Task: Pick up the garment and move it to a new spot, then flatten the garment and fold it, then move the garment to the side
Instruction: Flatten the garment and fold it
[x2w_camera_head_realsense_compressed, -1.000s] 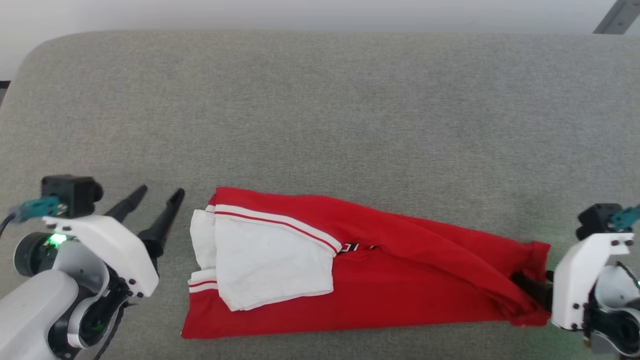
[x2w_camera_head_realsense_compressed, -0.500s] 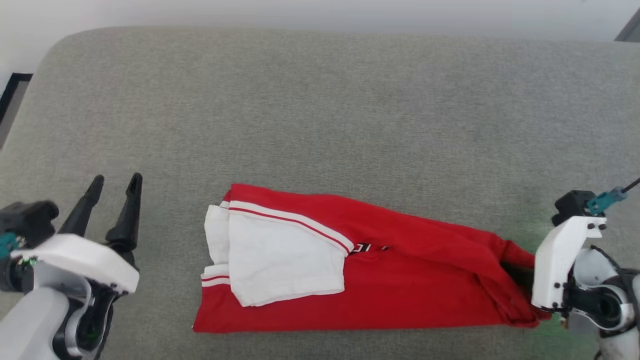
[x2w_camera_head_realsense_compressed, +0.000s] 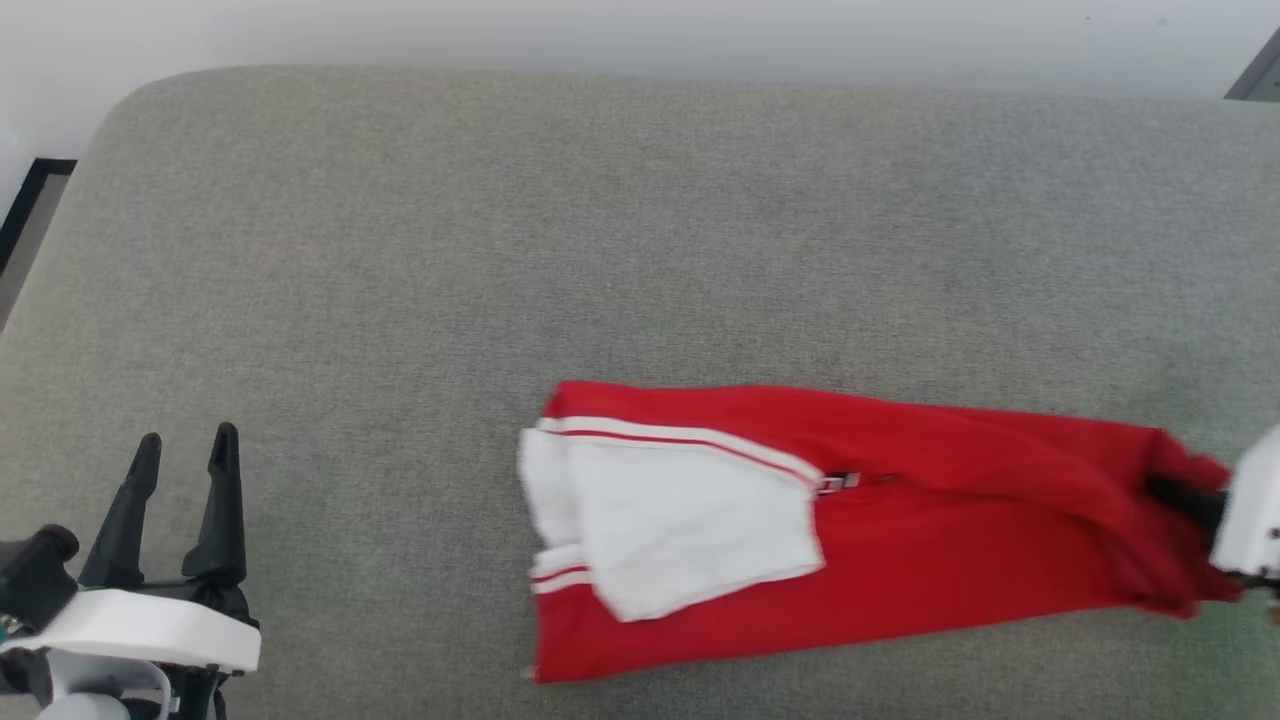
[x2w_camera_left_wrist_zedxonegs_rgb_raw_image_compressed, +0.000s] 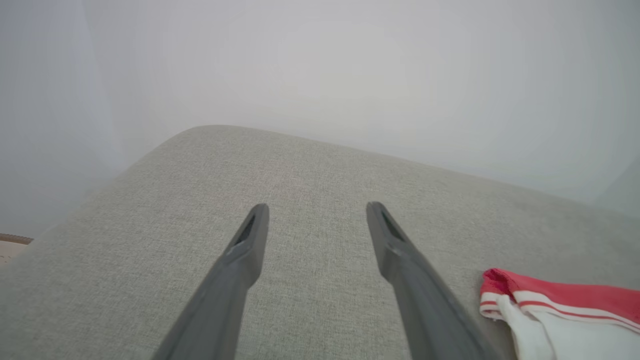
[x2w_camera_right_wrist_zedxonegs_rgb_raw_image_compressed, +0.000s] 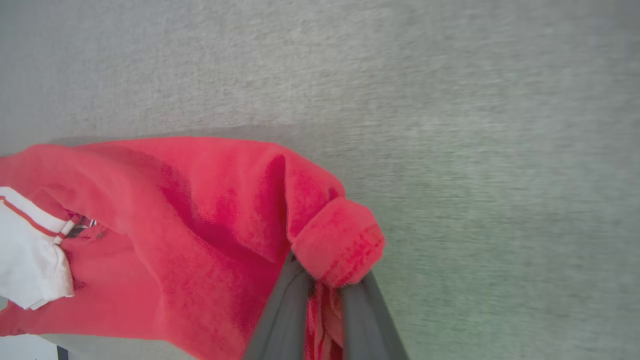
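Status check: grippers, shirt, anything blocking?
Left gripper open, over grey cushion, apart from garment. Right gripper shut on garment's red end. Garment folded into a long strip, lying on cushion. No obstruction seen.

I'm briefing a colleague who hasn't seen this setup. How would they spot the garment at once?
Start at the wide grey cushion before the robot. On its near right part lies the garment, long and folded, its right tip pinched in the right end effector. It is the one bright red thing there, with a white sleeve and striped trim at its left end.
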